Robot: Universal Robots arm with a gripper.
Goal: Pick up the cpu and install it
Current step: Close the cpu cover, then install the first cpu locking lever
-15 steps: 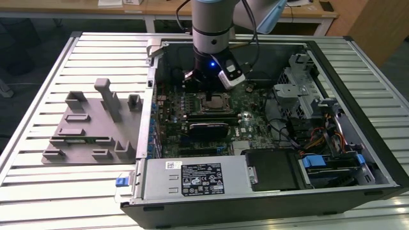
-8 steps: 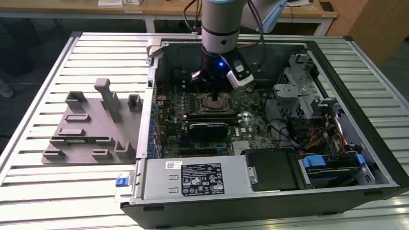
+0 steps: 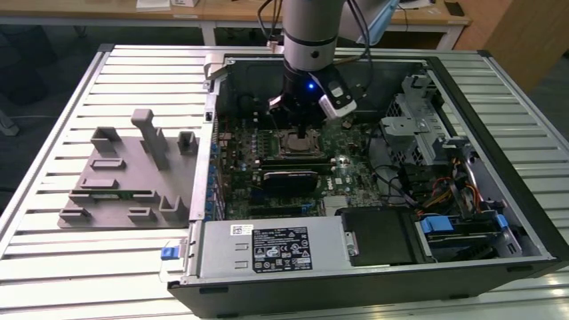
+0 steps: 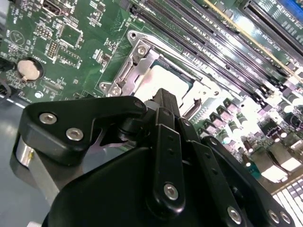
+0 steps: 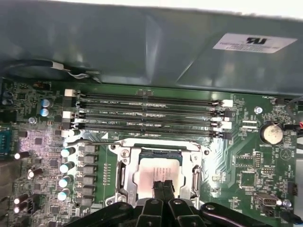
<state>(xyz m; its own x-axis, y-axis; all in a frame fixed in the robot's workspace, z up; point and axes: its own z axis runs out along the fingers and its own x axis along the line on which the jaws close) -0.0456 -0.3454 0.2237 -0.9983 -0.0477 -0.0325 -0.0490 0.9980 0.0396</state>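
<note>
Over the socket frame [image 5: 124, 176] | end effector [image 5: 162, 184] clenched, seemingly empty | cpu [image 5: 150, 171] seated | memory slots [image 5: 147, 111] beside

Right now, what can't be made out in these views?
Part of the cpu: covered by the gripper in both wrist views.
Whether the gripper touches the cpu or hovers above it: the contact spot is hidden behind its own body.
In the exterior view, the socket sits partly behind the arm; the cpu there is too small to tell.
</note>
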